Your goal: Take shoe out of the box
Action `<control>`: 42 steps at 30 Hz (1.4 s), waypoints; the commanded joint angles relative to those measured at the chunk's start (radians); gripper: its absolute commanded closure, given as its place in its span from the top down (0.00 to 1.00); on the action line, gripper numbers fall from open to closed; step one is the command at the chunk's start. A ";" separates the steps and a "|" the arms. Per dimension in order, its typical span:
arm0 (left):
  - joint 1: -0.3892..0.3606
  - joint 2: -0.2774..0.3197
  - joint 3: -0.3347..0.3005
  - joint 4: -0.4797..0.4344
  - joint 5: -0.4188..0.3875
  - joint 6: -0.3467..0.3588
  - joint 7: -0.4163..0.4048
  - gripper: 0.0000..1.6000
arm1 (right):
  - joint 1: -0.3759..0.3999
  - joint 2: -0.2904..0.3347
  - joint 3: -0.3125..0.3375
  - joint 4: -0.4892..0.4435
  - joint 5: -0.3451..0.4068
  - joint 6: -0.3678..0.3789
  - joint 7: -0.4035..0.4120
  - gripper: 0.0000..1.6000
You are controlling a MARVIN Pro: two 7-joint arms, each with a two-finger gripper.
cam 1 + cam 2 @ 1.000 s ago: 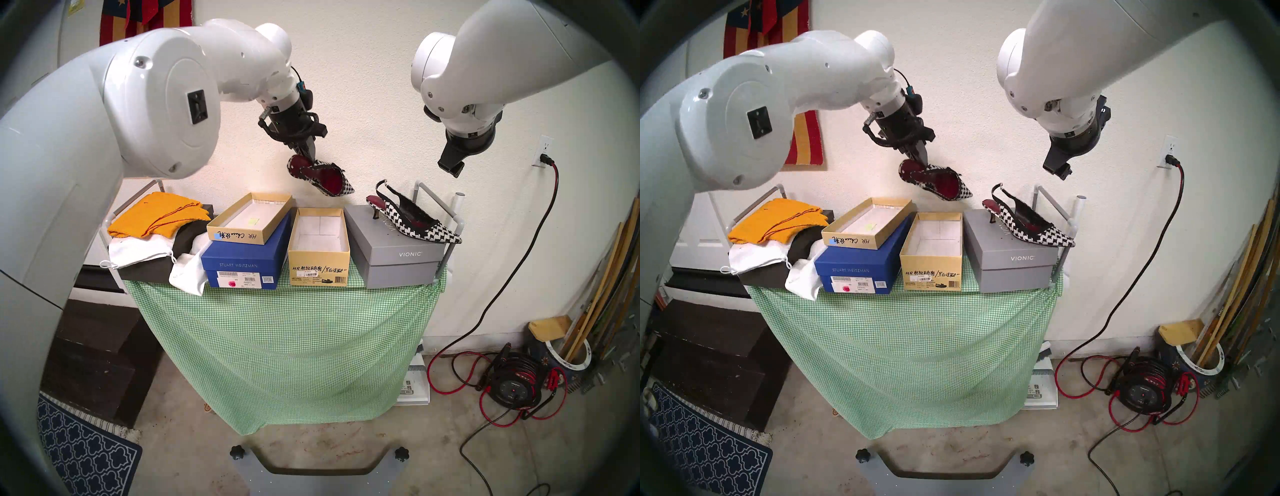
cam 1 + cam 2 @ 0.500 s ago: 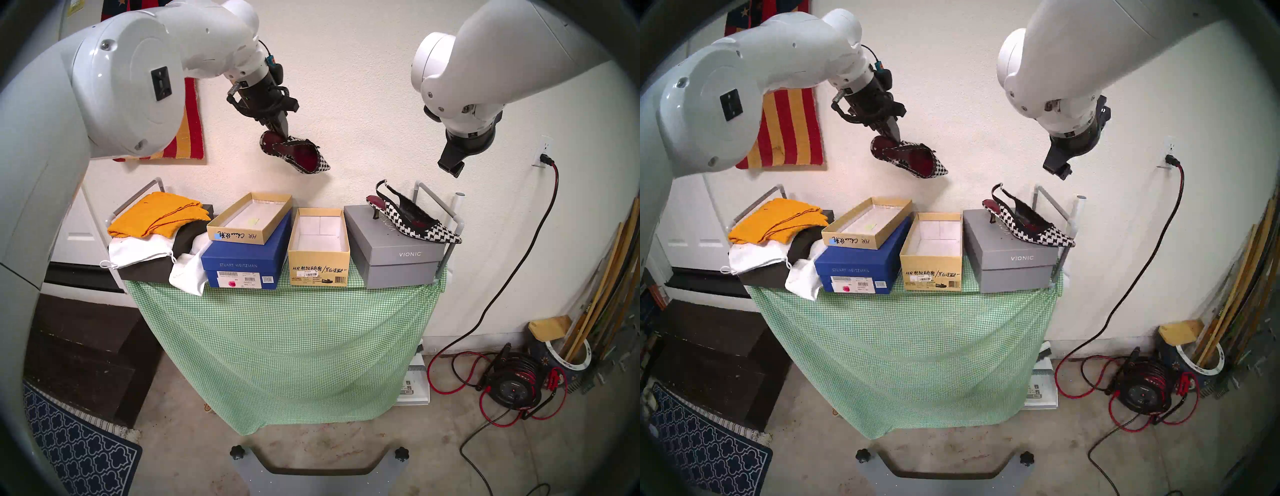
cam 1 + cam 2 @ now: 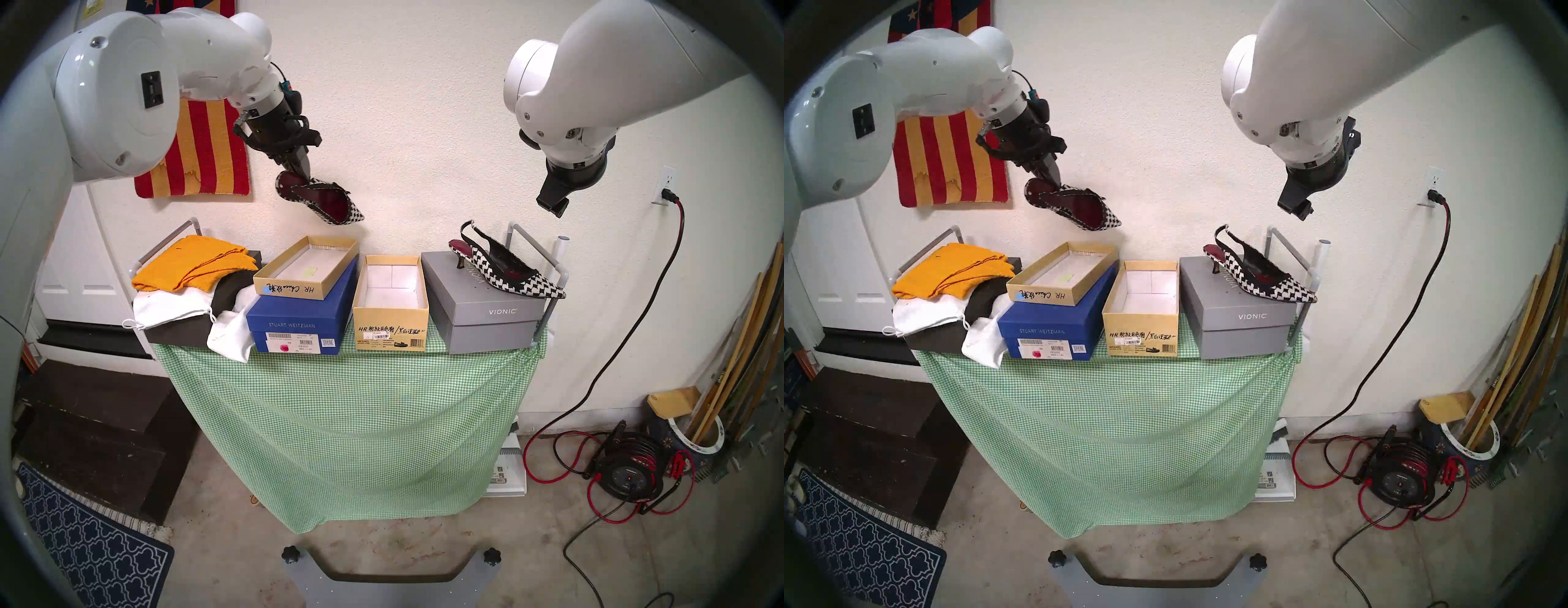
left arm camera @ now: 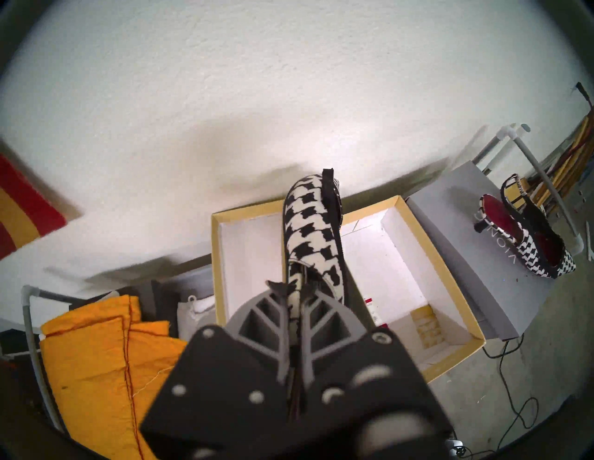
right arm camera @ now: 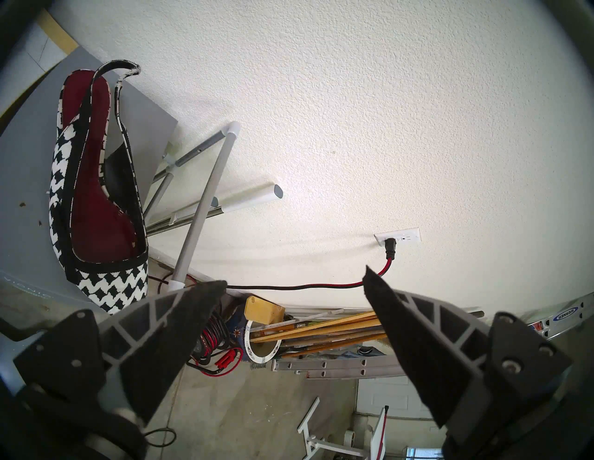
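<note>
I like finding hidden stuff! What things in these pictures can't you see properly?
- Held shoe: the left gripper covers its heel end in the left wrist view.
- Box: its small label print is too tiny to read in the head views.
- Second shoe: the right gripper hides its toe tip in the right wrist view.

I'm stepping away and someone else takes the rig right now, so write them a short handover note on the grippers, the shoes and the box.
Left gripper: shut on the heel end of the held shoe, in the air above the shallow tan tray.
Right gripper: open, empty, hanging above the other shoe.
The other shoe stands on the grey Vionic box.
The tan box looks empty.
Done: both shoes are out.
Left: set the held shoe down.
</note>
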State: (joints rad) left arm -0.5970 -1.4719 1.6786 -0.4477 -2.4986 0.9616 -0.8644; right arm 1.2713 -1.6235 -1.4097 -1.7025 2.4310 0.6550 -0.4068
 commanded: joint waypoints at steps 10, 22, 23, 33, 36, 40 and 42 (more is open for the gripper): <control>-0.021 0.010 0.060 -0.116 -0.050 -0.002 -0.058 0.00 | 0.002 -0.002 0.000 0.001 0.005 0.002 -0.005 1.00; 0.069 -0.005 0.053 0.033 -0.106 -0.002 0.015 0.00 | 0.002 -0.001 0.001 0.001 0.005 0.001 -0.006 1.00; 0.077 -0.002 0.053 0.037 -0.109 -0.002 0.016 0.00 | 0.002 -0.001 0.001 0.001 0.005 0.001 -0.007 1.00; 0.148 0.029 0.062 0.074 -0.127 -0.002 0.036 0.00 | 0.002 -0.001 0.001 0.001 0.005 0.001 -0.008 1.00; 0.159 0.039 0.065 0.081 -0.133 -0.002 0.041 0.00 | 0.002 -0.001 0.001 0.001 0.005 0.001 -0.008 1.00; 0.170 0.048 0.064 0.079 -0.145 -0.002 0.034 0.00 | 0.002 -0.001 0.001 0.001 0.006 0.001 -0.008 1.00; 0.176 0.050 0.063 0.072 -0.148 -0.002 0.026 0.00 | 0.002 -0.001 0.001 0.001 0.006 0.001 -0.008 1.00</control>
State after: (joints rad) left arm -0.4320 -1.4394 1.7434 -0.3816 -2.6282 0.9616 -0.8186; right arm 1.2713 -1.6232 -1.4093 -1.7026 2.4355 0.6549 -0.4147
